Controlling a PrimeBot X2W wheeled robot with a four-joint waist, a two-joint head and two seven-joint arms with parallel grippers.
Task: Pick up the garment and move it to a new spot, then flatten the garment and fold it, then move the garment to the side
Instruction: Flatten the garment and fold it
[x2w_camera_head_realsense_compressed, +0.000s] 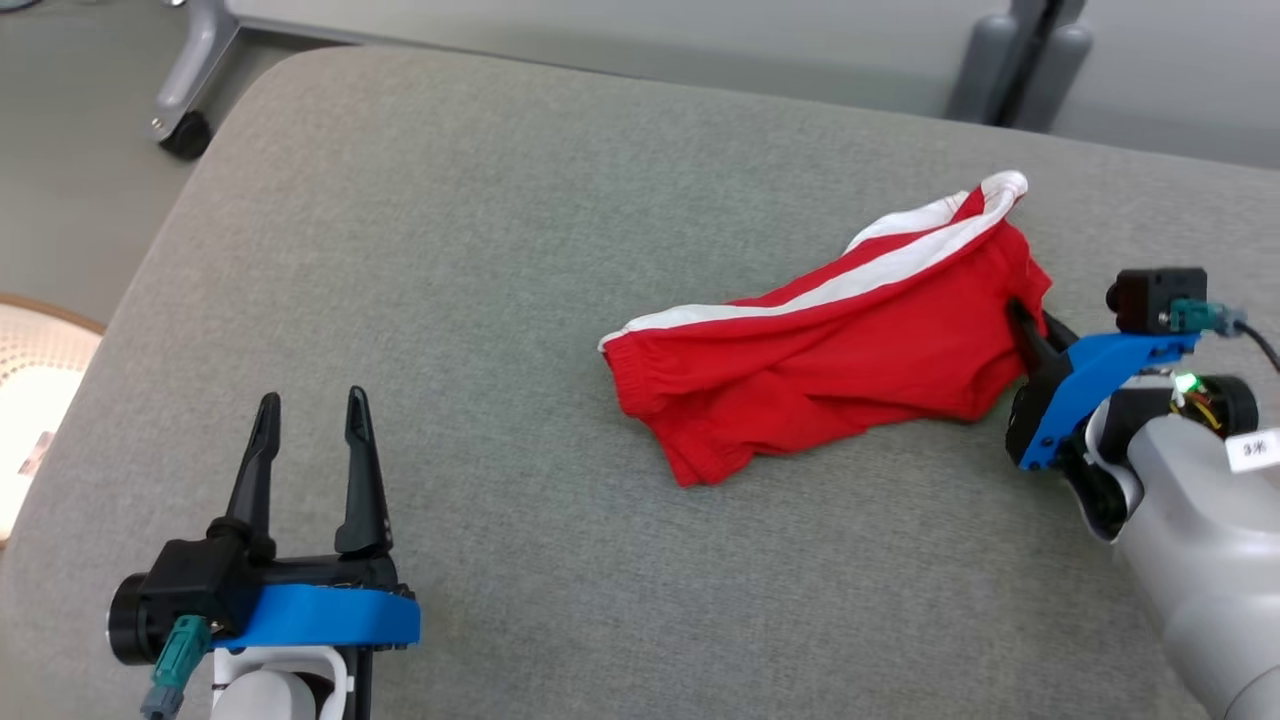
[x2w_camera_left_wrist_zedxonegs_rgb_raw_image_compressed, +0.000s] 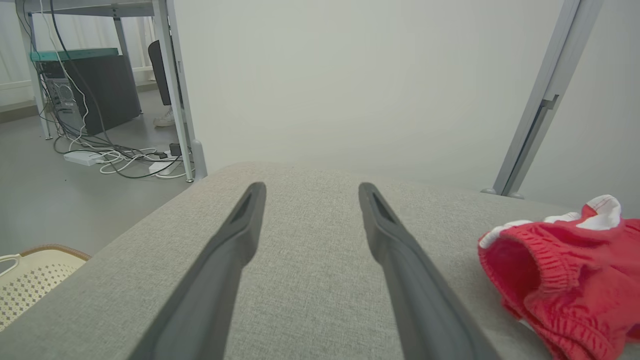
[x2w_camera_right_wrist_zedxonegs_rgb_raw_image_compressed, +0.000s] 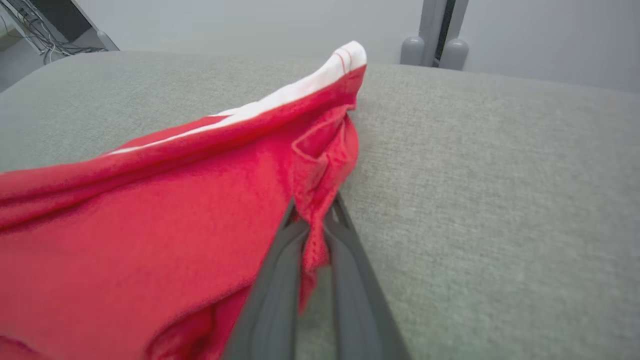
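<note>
Red cloth with white stripes, that's the garment (x2w_camera_head_realsense_compressed: 830, 350), lying crumpled at centre-right of the head view on a grey woven table top. At the right edge the right gripper (x2w_camera_head_realsense_compressed: 1022, 320) has its dark fingers buried in the garment's right-hand end. Down at lower left the left gripper (x2w_camera_head_realsense_compressed: 312, 405) stands with its fingers parted, nothing between them, well apart from the cloth. A pale basket (x2w_camera_head_realsense_compressed: 40, 380) peeks in at the left edge, and a caster (x2w_camera_head_realsense_compressed: 185, 130) sits on the floor at upper left. Over to the left wrist view: two fingers spread wide over bare table top, and the garment (x2w_camera_left_wrist_zedxonegs_rgb_raw_image_compressed: 565, 270) shows at lower right, a ribbed hem facing the camera. The basket (x2w_camera_left_wrist_zedxonegs_rgb_raw_image_compressed: 35, 270) is at lower left, cables (x2w_camera_left_wrist_zedxonegs_rgb_raw_image_compressed: 120, 160) sprawl on the floor at upper left, and a metal leg (x2w_camera_left_wrist_zedxonegs_rgb_raw_image_compressed: 545, 100) slants against a plain wall (x2w_camera_left_wrist_zedxonegs_rgb_raw_image_compressed: 350, 75) at upper right. Now the right wrist view: the fingers are pressed together on a fold of red fabric at centre frame, pinching it. The garment (x2w_camera_right_wrist_zedxonegs_rgb_raw_image_compressed: 150, 225) spreads across the left half, its white band rising to a peak at top centre.
</note>
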